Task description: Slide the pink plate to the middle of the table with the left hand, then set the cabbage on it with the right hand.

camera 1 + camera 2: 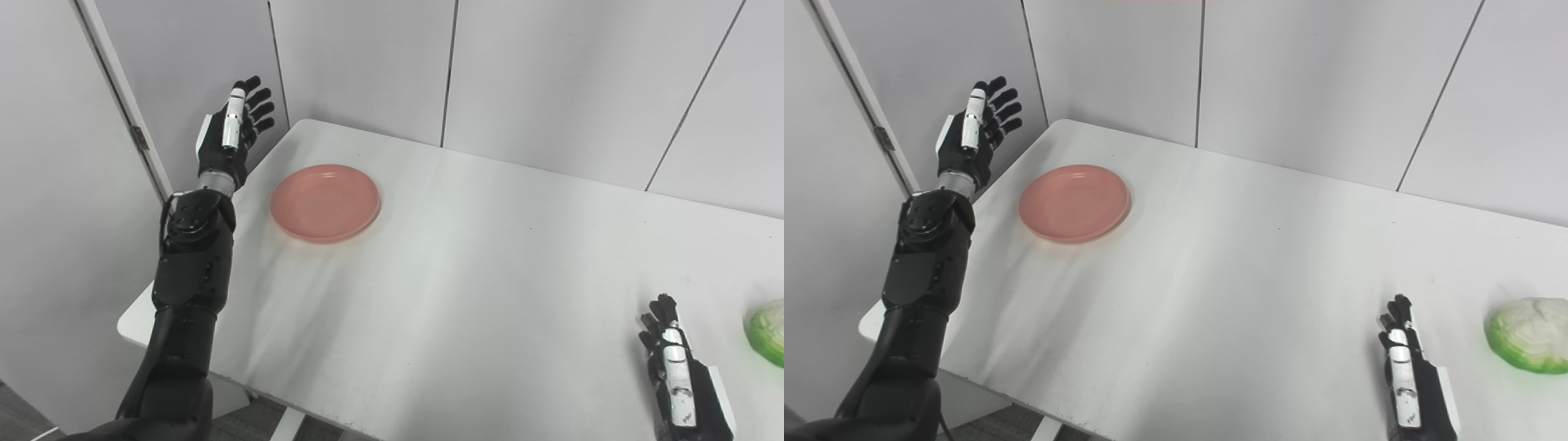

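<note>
The pink plate [325,203] lies flat on the white table [478,269] near its far left corner. My left hand [236,130] is raised beyond the table's left edge, to the left of the plate and apart from it, open with its fingers spread and holding nothing. The cabbage [1529,334], pale green and white, rests at the table's right side. My right hand [1407,370] sits low at the front right, a short way left of the cabbage without touching it, fingers straight and empty.
Grey wall panels [551,73] stand close behind the table's far edge and along its left side. A broad stretch of bare tabletop lies between plate and cabbage. The table's front edge [288,401] runs along the lower left.
</note>
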